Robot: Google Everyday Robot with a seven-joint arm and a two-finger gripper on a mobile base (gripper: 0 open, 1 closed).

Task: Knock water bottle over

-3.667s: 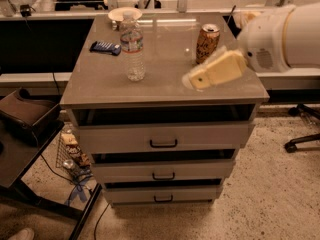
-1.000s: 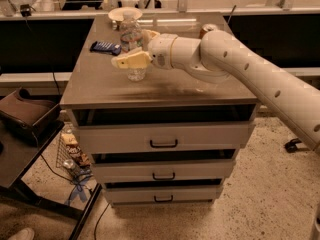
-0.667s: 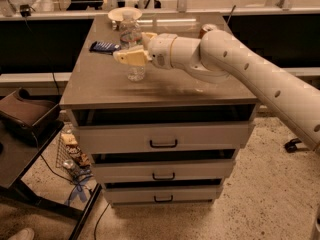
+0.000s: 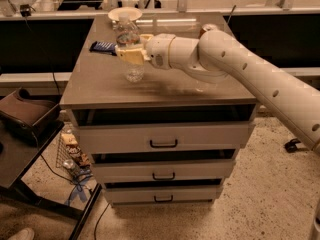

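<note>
View: camera view, the only one, looking down on the cabinet from its front.
Water bottle (image 4: 128,33): upright on the cabinet top (image 4: 100,81), toward 10 o'clock of the top's centre, pale cap uppermost, clear base showing below the tool.
Gripper (image 4: 127,53): level with the bottle's middle, lying across it and seemingly touching. It is nearly closed and still closing around the bottle, but whether it has hold of anything cannot be told.
Arm (image 4: 240,69): reaches in from 3 o'clock, low over the top.
Neighbours: white bowl (image 4: 125,14) at 12 o'clock of the bottle, just behind it. Blue packet (image 4: 103,47) at 9 o'clock, near. A can (image 4: 207,29) at 3 o'clock, well apart and mostly hidden by the arm.
Step in hand, as I judge: closing the gripper to grasp the bottle.
Doing it well: close on the bottle's middle, so it is held rather than topples. Keep the gripper level.
Risk: a push toward 12 o'clock would drive the bottle into the bowl.
</note>
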